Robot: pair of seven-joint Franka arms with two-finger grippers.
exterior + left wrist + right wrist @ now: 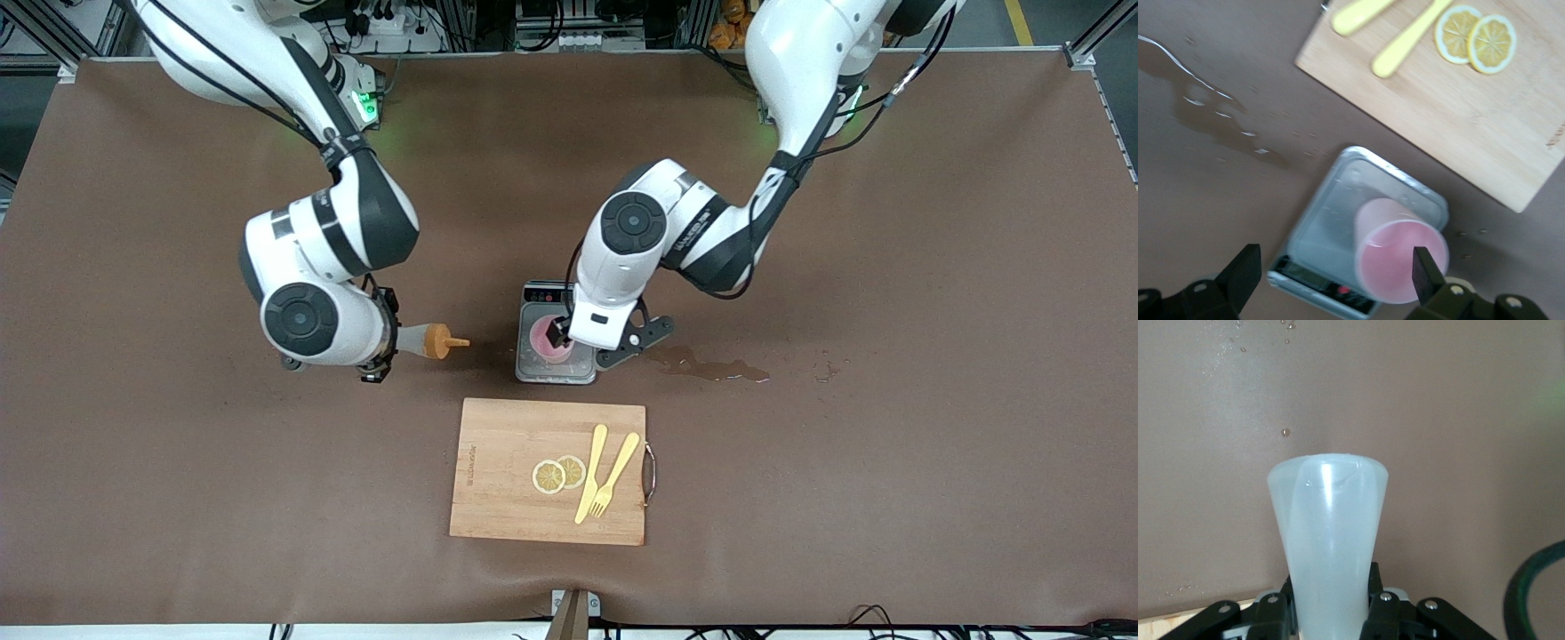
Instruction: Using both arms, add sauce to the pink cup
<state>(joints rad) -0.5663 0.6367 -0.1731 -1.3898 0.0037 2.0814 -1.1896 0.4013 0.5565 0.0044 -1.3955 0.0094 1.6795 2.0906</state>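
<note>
Translucent soft sauce (425,340) bottle squeezed in right gripper (380,342), at 9 o'clock of pink cup (548,340); light, tippy cup, left gripper (569,336) spread wide high above rim.

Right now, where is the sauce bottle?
In the front view the sauce bottle is held sideways in the right tool, above bare table toward the right arm's end, nozzle pointing at the scale.

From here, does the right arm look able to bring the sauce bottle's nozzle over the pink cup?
Probably not cleanly: the left claw sits open above the pink cup on the scale, crowding it, while the right claw holds the sauce bottle beside the scale.
</note>
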